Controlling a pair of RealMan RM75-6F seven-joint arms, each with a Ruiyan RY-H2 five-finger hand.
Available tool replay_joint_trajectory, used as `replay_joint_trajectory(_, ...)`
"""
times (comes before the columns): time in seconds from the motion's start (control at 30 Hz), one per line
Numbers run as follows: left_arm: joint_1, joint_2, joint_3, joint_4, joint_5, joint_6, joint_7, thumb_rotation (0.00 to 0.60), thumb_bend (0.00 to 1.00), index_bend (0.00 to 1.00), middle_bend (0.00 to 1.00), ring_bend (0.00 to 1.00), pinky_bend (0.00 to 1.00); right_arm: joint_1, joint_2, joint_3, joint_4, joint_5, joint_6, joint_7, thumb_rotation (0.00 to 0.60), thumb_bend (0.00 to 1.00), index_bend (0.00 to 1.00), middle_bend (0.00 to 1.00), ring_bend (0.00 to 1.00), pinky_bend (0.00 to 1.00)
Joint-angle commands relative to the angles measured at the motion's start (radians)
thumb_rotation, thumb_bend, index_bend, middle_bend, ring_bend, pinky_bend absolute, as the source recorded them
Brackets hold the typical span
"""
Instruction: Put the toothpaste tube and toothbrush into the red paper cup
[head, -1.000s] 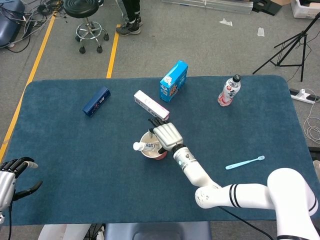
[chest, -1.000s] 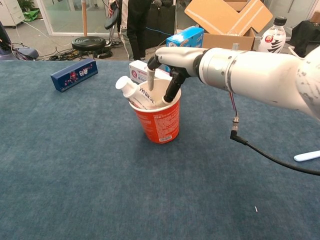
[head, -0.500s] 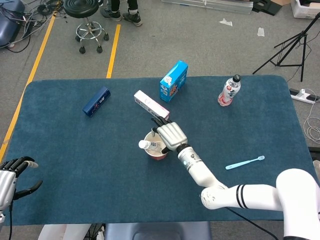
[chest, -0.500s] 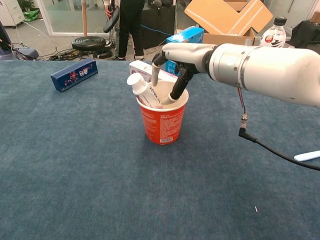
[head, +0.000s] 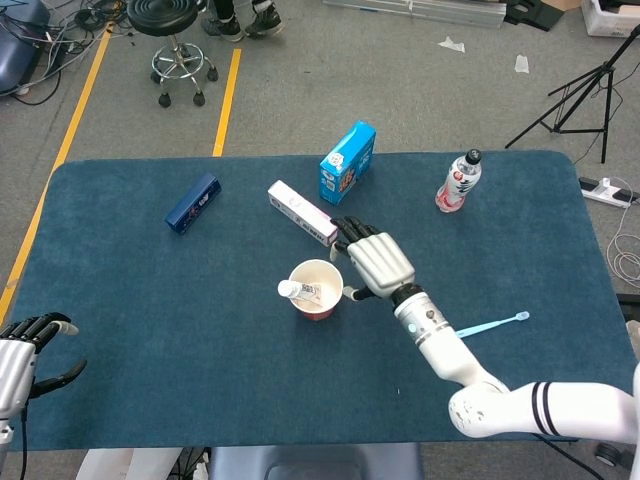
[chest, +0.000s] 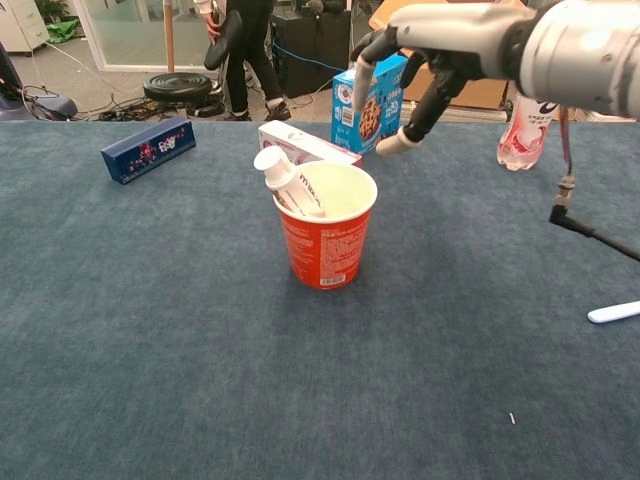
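The toothpaste (chest: 285, 180) stands in the cup (chest: 327, 240); the right hand (head: 378, 265), fingers apart and seemingly empty, must fetch the toothbrush (head: 488, 325), right of the cup.

No word, brand or number reads clearly in either view. The red cup (chest: 327, 238) carries a panel of pale fine print, too small to make out. The tube (chest: 285, 182) leaning out of it at 10 o'clock shows dark lettering, blurred. The navy box (chest: 148, 149) has pale marks, the blue carton (chest: 368, 104) a cookie picture with unreadable print, and the bottle (chest: 524, 132) a red-and-white label, illegible.
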Motion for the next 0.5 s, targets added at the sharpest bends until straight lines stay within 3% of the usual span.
replay_joint_trajectory(0.03,-0.002,-0.003,-0.001,0.0,-0.002,-0.004,0.006,0.6,0.15,0.44,0.37,0.37,0.42,-0.046,0.059,-0.014,-0.041,-0.039,0.031,0.025,0.6,0.1,0.41,0.09,0.0,0.23)
replay_joint_trajectory(0.27,-0.008,-0.014,0.001,0.002,-0.003,-0.016,0.023,0.6,0.15,0.44,0.37,0.37,0.42,-0.116,0.141,-0.084,-0.052,-0.078,0.07,-0.027,0.6,0.1,0.41,0.09,0.0,0.23)
replay_joint_trajectory(0.5,-0.01,-0.013,0.005,-0.001,-0.005,-0.026,0.027,0.6,0.15,0.44,0.37,0.37,0.42,-0.187,0.161,-0.159,-0.013,-0.133,0.097,-0.061,0.6,0.1,0.41,0.09,0.0,0.23)
